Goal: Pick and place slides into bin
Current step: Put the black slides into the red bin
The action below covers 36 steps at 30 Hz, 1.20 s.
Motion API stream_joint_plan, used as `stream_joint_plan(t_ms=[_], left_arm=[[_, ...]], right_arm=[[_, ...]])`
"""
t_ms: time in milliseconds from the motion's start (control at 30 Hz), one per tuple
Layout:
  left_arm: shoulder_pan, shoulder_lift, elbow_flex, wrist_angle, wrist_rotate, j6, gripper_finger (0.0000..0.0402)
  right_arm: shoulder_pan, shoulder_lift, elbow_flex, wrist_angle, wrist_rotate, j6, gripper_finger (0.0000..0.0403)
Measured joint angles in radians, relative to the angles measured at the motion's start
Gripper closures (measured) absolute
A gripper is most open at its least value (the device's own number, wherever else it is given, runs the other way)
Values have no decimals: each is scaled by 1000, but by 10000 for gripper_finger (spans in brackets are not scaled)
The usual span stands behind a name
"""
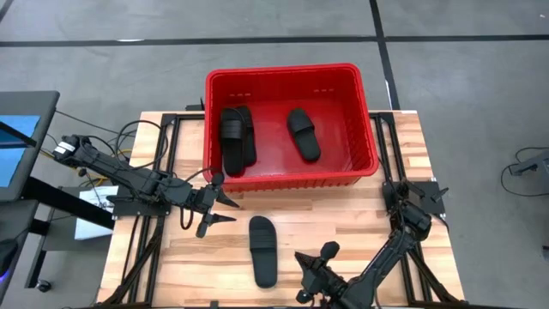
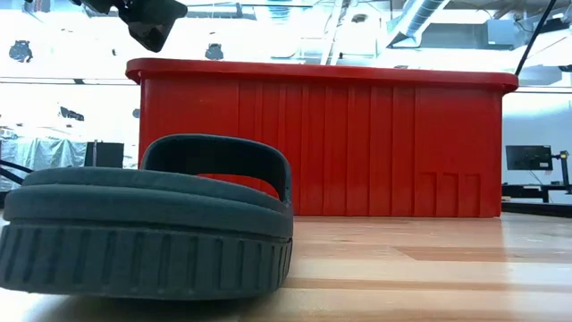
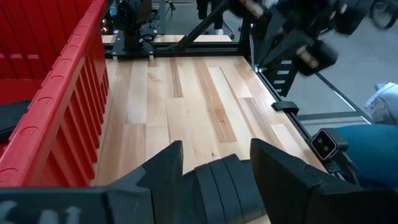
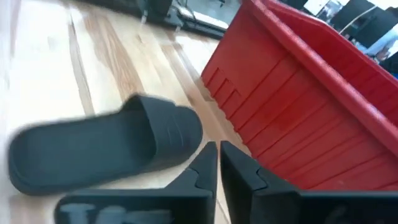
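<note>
The red bin [image 1: 369, 129] stands at the table's far middle. Three black slides lie inside: two overlapping at its left [image 1: 237, 137] and one in the middle [image 1: 302, 133]. A fourth black slide [image 1: 262, 249] lies flat on its sole on the wood near the front, and fills the lower left of the low view [image 2: 143, 224]. My left gripper [image 1: 225, 210] is open and empty. It hovers by the bin's near left corner, just left of this slide, whose end shows below its fingers [image 3: 217, 180]. My right gripper [image 1: 309, 260] is shut and empty, just right of the slide [image 4: 106, 143].
The bin's near wall [image 2: 357, 152] rises just behind the slide on the table. Bare wood [image 1: 360, 215] lies between the bin and my right arm. Dark frame rails [image 1: 159, 163] run along the table's left and right sides.
</note>
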Motion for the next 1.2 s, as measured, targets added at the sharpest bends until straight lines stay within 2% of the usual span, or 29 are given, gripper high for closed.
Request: stream_joint_plan(t_ms=[200, 300, 400, 500, 667, 733, 800, 900, 1000, 1200], left_arm=[[0, 0, 0, 19, 0, 0, 223], [0, 0, 0, 23, 0, 3, 223], [0, 0, 0, 33, 0, 11, 223], [0, 0, 0, 39, 0, 11, 223], [0, 0, 0, 41, 0, 11, 223], [0, 0, 0, 48, 0, 11, 223], [0, 0, 0, 59, 0, 11, 223], [0, 0, 0, 55, 0, 10, 223], [0, 0, 0, 52, 0, 3, 223], [0, 0, 0, 52, 23, 1, 223]], right_arm=[[-11, -1, -134, 112, 11, -16, 398], [-6, -1, -153, 123, 57, -28, 402], [-9, -37, -156, 128, 44, -104, 402], [-31, -115, -156, 233, -55, -313, 402], [-85, -249, -155, 528, -382, -762, 403], [-104, -292, -157, 614, -487, -866, 403], [-118, -329, -183, 680, -546, -925, 403], [-132, -369, -273, 747, -559, -948, 403], [-150, -397, -419, 867, -556, -940, 403], [-185, -440, -695, 1281, -528, -948, 403]])
